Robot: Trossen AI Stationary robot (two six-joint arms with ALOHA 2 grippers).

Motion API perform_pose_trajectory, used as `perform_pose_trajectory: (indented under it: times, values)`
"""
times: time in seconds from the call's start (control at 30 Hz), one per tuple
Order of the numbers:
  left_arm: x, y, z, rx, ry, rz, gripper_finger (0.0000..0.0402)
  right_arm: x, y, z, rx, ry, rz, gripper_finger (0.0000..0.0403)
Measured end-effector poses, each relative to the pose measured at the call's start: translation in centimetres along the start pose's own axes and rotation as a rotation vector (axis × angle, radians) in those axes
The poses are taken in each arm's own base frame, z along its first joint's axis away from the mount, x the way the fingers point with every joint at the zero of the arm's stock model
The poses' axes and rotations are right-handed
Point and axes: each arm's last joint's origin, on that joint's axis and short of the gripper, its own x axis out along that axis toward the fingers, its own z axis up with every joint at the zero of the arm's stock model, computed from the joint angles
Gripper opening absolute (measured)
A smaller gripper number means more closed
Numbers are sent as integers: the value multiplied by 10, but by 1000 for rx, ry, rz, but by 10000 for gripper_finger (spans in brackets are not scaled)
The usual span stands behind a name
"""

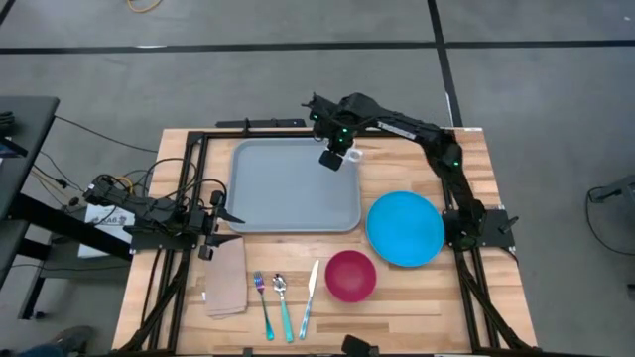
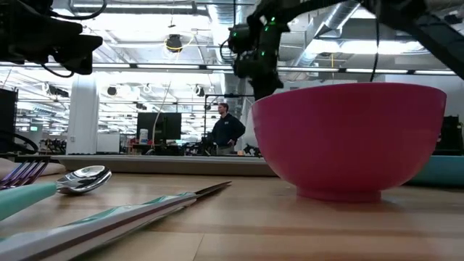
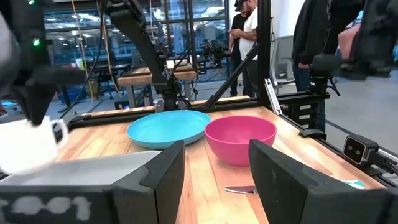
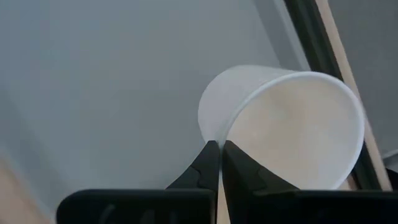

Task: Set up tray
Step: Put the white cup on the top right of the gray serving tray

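Gripping the rim of a white cup [image 4: 283,127], the right gripper [image 1: 331,157] hangs over the far right corner of the tray [image 1: 288,188], its fingers [image 4: 205,165] pinched together on the cup's wall. In the left wrist view the cup [image 3: 28,144] shows a small handle and sits above the tray's grey surface [image 3: 81,168]; whether it touches the tray cannot be told. The tray lies flat on the counter [image 1: 417,297], directly beneath this gripper and stretching away from it toward the left arm.

Off to the gripper's right and nearer the front edge rests a blue plate [image 1: 405,228], with a pink bowl [image 1: 350,275] just beside it. Further along the front lie a knife [image 1: 309,295], a spoon [image 1: 282,303], a fork [image 1: 263,303] and a tan napkin [image 1: 227,278].

The left gripper [image 1: 220,219] waits raised at the tray's near left corner, its fingers [image 3: 165,177] spread apart and holding nothing.

A person [image 2: 226,129] stands in the room beyond.
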Motion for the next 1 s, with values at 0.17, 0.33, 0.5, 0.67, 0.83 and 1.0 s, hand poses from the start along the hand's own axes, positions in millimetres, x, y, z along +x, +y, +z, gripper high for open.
perform_pose_trajectory:
  times: [0.17,0.33,0.5,0.67,0.83,1.0]
  values:
    - [0,0,0,2,0,0,169,26,-10,4,-9,104,-18,0]
    - [0,0,0,0,0,0,169,33,-13,9,-20,86,-39,0]
    - [0,0,0,-2,0,-1,169,38,-15,12,-16,71,-41,0]
    - [0,0,0,-2,0,-2,169,43,-20,13,-5,69,-28,0]
    - [0,0,0,1,-1,-2,169,43,-24,17,5,30,-30,0]
    - [0,0,0,1,-1,-2,169,43,-26,16,10,34,-28,2]
